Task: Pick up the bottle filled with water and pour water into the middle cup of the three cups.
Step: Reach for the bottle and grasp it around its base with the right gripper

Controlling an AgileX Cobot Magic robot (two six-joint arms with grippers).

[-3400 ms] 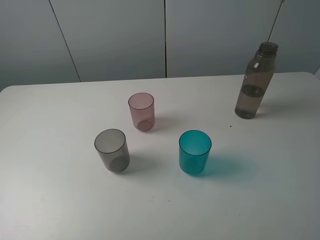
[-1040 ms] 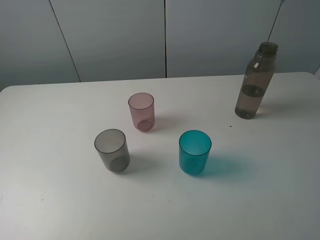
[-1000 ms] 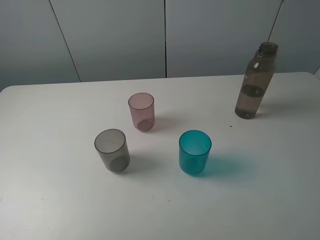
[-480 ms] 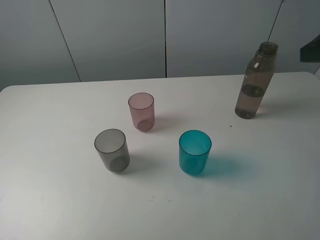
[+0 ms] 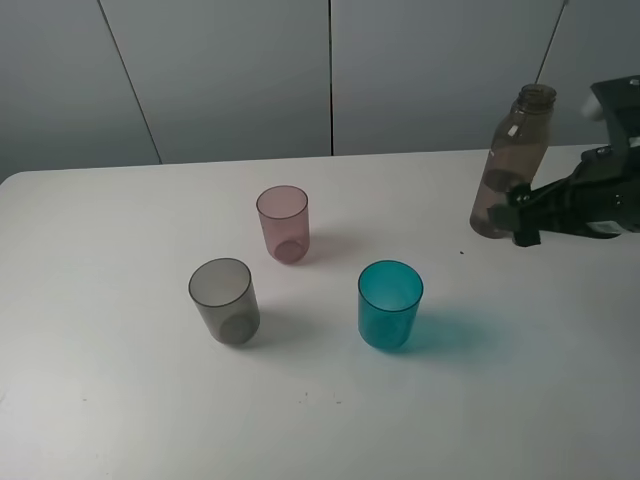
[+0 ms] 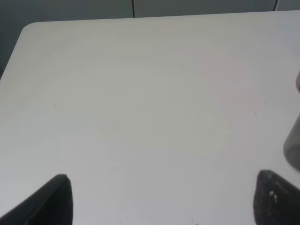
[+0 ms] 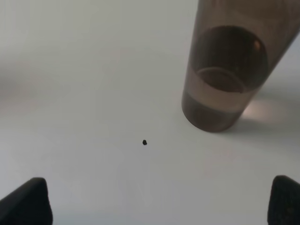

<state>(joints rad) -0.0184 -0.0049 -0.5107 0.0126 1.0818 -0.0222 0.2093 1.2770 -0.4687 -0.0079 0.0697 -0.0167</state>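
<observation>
The smoky brown-grey bottle stands upright and uncapped at the back right of the white table, partly filled with water. The pink cup stands behind the smoky grey cup and the teal cup. My right gripper is open, low by the bottle's base, coming from the right. In the right wrist view the bottle stands ahead of the open gripper, outside the fingers and untouched. My left gripper is open and empty over bare table.
A small dark speck lies on the table near the bottle. The grey cup's edge shows at the side of the left wrist view. Grey wall panels stand behind the table. The left arm is out of the exterior view.
My right arm has come in from the right edge and reached down to the bottle's base. The bottle and the three cups have not moved.
</observation>
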